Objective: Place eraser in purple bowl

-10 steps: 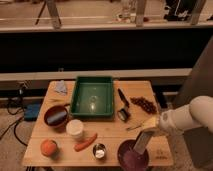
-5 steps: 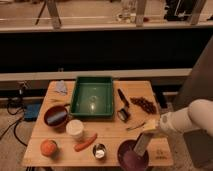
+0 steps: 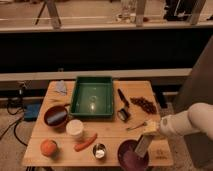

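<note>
Eraser point(image 3: 142, 145) hangs on end, pinched in your pincer point(image 3: 149, 133), low over the purple bowl point(image 3: 121, 152) at lower right, so letting go should drop it inside.

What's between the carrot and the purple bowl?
In the camera view, a small metal cup sits between carrot and purple bowl. The gripper is above the bowl, by the eraser.

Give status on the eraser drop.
Tool above purple bowl, right side. Eraser apparently at tool, upright, low end inside bowl. Nothing blocking.
</note>
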`<state>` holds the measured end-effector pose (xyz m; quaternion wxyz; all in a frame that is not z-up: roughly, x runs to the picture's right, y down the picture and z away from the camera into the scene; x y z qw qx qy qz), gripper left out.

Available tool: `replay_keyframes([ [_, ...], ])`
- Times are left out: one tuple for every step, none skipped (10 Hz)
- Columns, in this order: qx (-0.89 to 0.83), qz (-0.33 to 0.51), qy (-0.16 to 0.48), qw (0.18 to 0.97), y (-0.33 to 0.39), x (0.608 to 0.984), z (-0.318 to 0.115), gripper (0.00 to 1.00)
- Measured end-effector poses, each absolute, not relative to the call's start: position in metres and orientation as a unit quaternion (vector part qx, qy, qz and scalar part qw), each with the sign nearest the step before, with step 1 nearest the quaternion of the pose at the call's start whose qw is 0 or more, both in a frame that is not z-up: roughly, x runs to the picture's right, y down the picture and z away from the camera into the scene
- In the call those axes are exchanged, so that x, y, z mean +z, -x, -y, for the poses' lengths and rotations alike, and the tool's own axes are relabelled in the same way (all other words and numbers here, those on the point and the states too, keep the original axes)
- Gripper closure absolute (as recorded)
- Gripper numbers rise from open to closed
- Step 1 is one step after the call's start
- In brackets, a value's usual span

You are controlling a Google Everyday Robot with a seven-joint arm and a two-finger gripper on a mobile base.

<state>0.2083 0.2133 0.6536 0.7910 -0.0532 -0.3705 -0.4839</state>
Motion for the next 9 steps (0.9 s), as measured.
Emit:
replay_keyframes([
  [-0.484, 0.37, 0.053, 0.792, -0.209, 0.656, -0.216, 0.77],
  [-0.483, 0.37, 0.053, 0.792, -0.21, 0.659, -0.219, 0.77],
  [-0.483, 0.369, 0.053, 0.792, -0.21, 0.66, -0.22, 0.77],
  [-0.483, 0.369, 0.053, 0.792, -0.21, 0.663, -0.222, 0.77],
  [-0.483, 0.368, 0.054, 0.792, -0.21, 0.665, -0.224, 0.74],
  [-0.483, 0.367, 0.053, 0.793, -0.21, 0.667, -0.226, 0.65],
  [-0.482, 0.366, 0.053, 0.794, -0.209, 0.669, -0.227, 0.6],
  [-0.482, 0.366, 0.053, 0.795, -0.208, 0.67, -0.228, 0.59],
  [-0.482, 0.365, 0.053, 0.795, -0.208, 0.672, -0.231, 0.59],
])
